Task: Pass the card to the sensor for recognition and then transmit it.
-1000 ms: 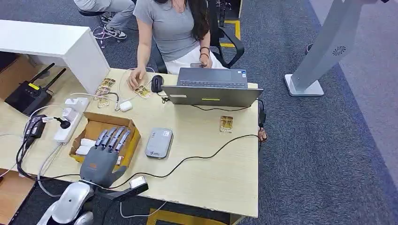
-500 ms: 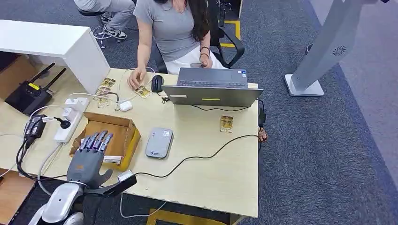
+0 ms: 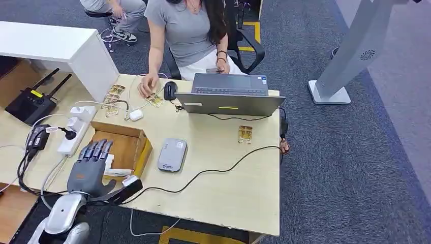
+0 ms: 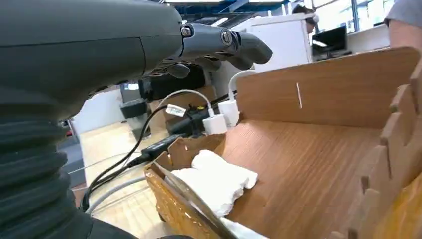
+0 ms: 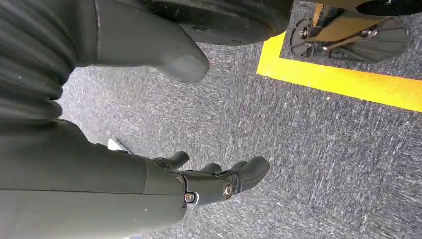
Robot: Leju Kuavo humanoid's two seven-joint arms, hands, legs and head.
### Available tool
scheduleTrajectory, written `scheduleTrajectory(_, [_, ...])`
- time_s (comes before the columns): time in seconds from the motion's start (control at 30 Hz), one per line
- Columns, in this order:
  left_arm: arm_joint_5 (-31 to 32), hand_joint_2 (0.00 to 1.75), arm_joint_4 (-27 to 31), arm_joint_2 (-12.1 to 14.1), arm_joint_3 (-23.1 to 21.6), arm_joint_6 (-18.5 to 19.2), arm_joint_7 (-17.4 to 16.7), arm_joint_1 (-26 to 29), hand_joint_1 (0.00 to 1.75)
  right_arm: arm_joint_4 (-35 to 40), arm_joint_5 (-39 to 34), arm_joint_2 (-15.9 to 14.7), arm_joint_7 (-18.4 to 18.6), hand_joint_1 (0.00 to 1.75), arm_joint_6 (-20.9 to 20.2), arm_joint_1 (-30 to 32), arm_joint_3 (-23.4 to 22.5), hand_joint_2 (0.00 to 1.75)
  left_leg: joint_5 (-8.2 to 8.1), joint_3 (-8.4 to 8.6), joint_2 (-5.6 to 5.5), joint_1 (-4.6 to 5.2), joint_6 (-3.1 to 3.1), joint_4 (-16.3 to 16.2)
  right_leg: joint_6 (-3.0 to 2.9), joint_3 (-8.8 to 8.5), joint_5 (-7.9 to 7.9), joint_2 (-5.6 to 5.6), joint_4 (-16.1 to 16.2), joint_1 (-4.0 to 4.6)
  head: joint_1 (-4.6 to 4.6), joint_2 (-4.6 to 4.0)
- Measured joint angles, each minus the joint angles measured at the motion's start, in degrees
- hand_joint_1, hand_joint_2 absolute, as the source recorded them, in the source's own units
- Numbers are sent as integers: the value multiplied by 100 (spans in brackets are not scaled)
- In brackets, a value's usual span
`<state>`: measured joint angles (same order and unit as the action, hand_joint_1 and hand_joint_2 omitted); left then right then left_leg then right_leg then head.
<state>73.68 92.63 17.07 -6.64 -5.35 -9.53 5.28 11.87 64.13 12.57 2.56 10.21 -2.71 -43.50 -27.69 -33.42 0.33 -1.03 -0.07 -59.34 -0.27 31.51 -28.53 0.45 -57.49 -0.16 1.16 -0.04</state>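
1. Our left hand (image 3: 90,165) hovers over the open cardboard box (image 3: 133,133) at the near-left of the desk (image 3: 223,188), fingers straight and apart, holding nothing
2. Our right hand (image 5: 209,181) hangs over the carpet, fingers open and nearly straight, empty
3. Crumpled white tissue or cloth lies in the box's near corner, under the left hand
4. We judge a card light, thin, stiff and slick; pinching one edge between thumb and finger looks safest
5. The grey sensor (image 3: 172,154) lies just beside the box; its label is too small to read
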Motion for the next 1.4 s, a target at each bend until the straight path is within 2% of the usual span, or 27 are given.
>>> scheduleTrajectory(0.57, [-328, 175, -166, -42, 171, 179, 127, -59, 175, 0, 15, 0, 22, 0, -20, -1, 0, 175, 0, 0, 0, 0, 0, 0, 0, 0, 0, 0, 0, 0, 0, 0])
scheduleTrajectory(0.73, [-590, 175, -269, -70, 212, 125, 192, -203, 175, 0, 66, 0, 4, 0, -22, -1, 0, 175, 0, 0, -1, 0, 0, 0, 0, 0, 0, -1, 0, 0, 0, 0])
scheduleTrajectory(0.87, [-783, 175, -365, -98, 304, 13, 245, -430, 175, 0, 118, 0, -5, 0, -22, -1, 0, 175, 2, 0, -2, 0, 2, -2, 0, 4, 0, -1, 0, 0, 0, 0])
scheduleTrajectory(0.97, [-892, 175, -551, -136, 352, -151, 308, -941, 175, 0, 186, 0, -4, 0, -26, -18, 0, 175, 11, -9, -27, -1, 8, -2, 0, -2, 1, -28, 0, 1, -4, 0])
scheduleTrajectory(1.07, [-914, 175, -715, -157, 372, -157, 308, -1293, 175, 0, 203, 0, -4, 0, -26, -27, 0, 175, 13, -6, -20, -1, 4, -2, -3, -3, 4, -22, -1, 1, -2, 0])
scheduleTrajectory(1.3, [-905, 175, -922, -214, 374, -212, 310, -1469, 175, 0, 205, 0, -4, 0, -28, -26, -2, 175, 13, -7, -18, -1, 3, -2, -3, 5, 4, -20, 0, 1, 0, 0])
scheduleTrajectory(1.4, [-800, 175, -1025, -238, 372, -446, 389, -1698, 175, 2, 278, 0, -13, 0, -55, -30, 0, 175, 15, -12, -25, -2, 3, -4, -2, 11, 4, -24, 0, 1, -4, 0])
